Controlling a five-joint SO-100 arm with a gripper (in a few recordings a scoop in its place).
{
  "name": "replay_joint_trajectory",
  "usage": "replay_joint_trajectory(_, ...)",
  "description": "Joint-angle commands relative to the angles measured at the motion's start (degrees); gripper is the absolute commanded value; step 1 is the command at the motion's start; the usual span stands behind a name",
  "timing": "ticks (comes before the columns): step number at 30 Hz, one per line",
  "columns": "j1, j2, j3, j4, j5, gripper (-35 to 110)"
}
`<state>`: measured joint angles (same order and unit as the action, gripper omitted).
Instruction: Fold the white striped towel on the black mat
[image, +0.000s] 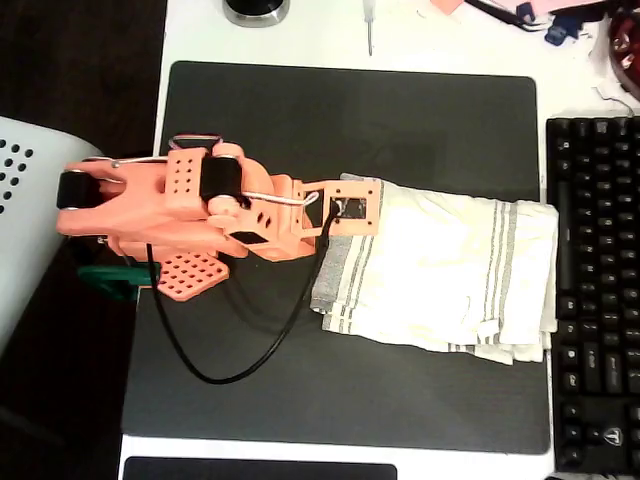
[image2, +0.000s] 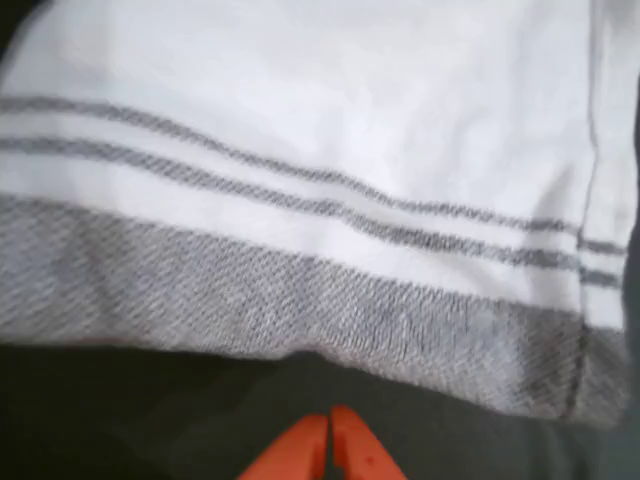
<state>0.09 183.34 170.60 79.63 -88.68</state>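
Orange printed arm (image: 190, 205), black motors, perforated panels, black cable (image: 230, 370).

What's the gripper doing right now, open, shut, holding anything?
Gripper: shut, fingertips pressed together with nothing between them, over the black mat just short of the white striped towel edge.

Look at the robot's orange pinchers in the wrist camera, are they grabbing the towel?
No, the gripper has its tips together over the black mat, just short of the edge of the white striped towel.
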Motion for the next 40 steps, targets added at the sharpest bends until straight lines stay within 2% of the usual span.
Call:
replay_joint_trajectory(1, -0.09, 3.96, 3.16, 1.49, -0.26, 0)
replay_joint_trajectory(11, 1.41, 9.14, 10.2, -0.09, 0.26, 0)
replay_joint_trajectory(40, 1.05, 9.23, 10.28, 0.0, 0.18, 0)
